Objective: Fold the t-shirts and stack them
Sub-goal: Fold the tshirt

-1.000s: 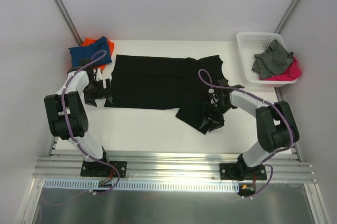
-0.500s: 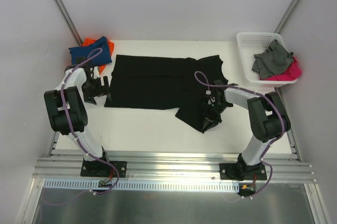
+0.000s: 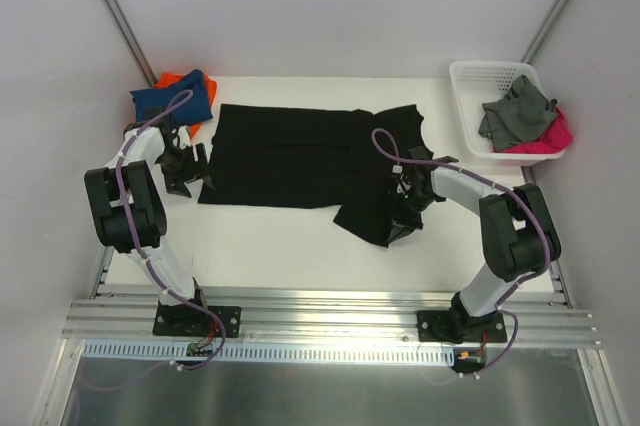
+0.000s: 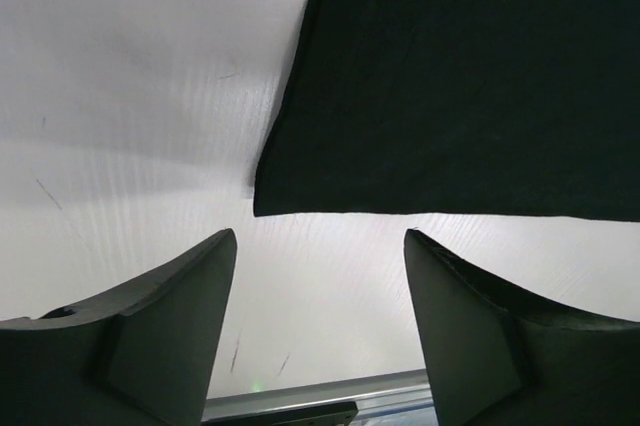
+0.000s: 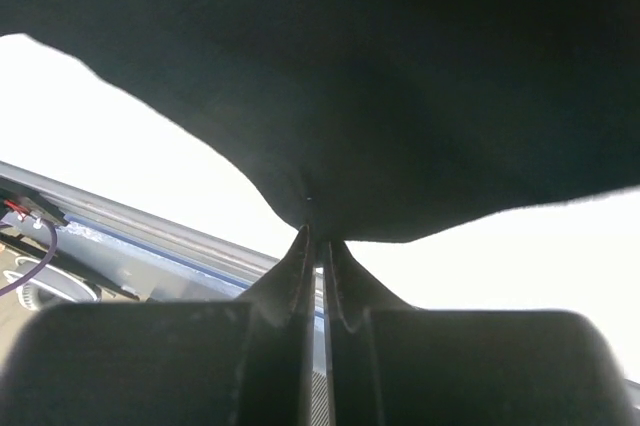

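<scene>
A black t-shirt (image 3: 300, 156) lies spread across the middle of the table, its right end bunched. Behind its left end, a blue t-shirt (image 3: 176, 102) lies folded on an orange one (image 3: 168, 78). My left gripper (image 3: 194, 172) sits low just off the black shirt's left edge. In the left wrist view it (image 4: 320, 281) is open, with bare table between the fingers (image 4: 170, 326) and the shirt's corner (image 4: 440, 86) just beyond the tips. My right gripper (image 3: 405, 210) is at the shirt's near right part. In the right wrist view it (image 5: 318, 238) is shut on a pinch of black cloth (image 5: 350, 76).
A white slotted basket (image 3: 470, 96) stands at the back right corner with grey (image 3: 515, 111) and pink (image 3: 550, 136) cloth in it. Bare white table (image 3: 280, 246) runs along the near side, ending at a metal rail (image 3: 320, 311).
My right gripper has closed on the black shirt's near right edge. My left gripper has shifted slightly toward the shirt's left edge and its fingers have narrowed a little.
</scene>
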{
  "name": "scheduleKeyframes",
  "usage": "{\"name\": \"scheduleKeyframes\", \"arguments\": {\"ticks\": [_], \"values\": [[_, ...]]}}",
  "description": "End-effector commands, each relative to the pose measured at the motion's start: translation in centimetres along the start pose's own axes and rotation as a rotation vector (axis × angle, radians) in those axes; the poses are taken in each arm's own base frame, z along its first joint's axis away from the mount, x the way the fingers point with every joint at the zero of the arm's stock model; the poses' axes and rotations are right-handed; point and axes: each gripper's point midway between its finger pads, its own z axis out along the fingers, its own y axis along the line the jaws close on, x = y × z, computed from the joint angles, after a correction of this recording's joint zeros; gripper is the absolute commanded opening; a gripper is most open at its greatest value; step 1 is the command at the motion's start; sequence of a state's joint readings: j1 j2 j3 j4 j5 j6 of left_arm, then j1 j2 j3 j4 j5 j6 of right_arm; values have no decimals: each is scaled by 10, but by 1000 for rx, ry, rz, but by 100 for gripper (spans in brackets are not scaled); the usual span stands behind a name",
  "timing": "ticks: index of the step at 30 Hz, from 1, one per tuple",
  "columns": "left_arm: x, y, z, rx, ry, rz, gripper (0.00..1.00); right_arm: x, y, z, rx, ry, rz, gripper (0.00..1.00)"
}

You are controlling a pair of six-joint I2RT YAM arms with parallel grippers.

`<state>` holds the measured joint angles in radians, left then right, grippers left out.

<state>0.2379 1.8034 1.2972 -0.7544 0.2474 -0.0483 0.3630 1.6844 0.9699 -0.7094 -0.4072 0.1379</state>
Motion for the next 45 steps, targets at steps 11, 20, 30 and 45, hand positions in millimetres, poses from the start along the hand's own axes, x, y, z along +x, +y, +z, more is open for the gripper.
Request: {"name": "scheduleKeyframes", "arguments": {"ticks": [11,20,30,45], "values": [[12,-7,11,88,90,-108,55,0,3,-20,8,-78,-63,2],[12,13,12,61,101,-164,54,-9,8,-18,0,-81,-61,2],[13,12,21,84,132,-201,52,-21,13,-19,-7,-91,-64,3],[10,4,15,121,118,-210,0,-21,8,-31,2,-144,-92,1]]}}
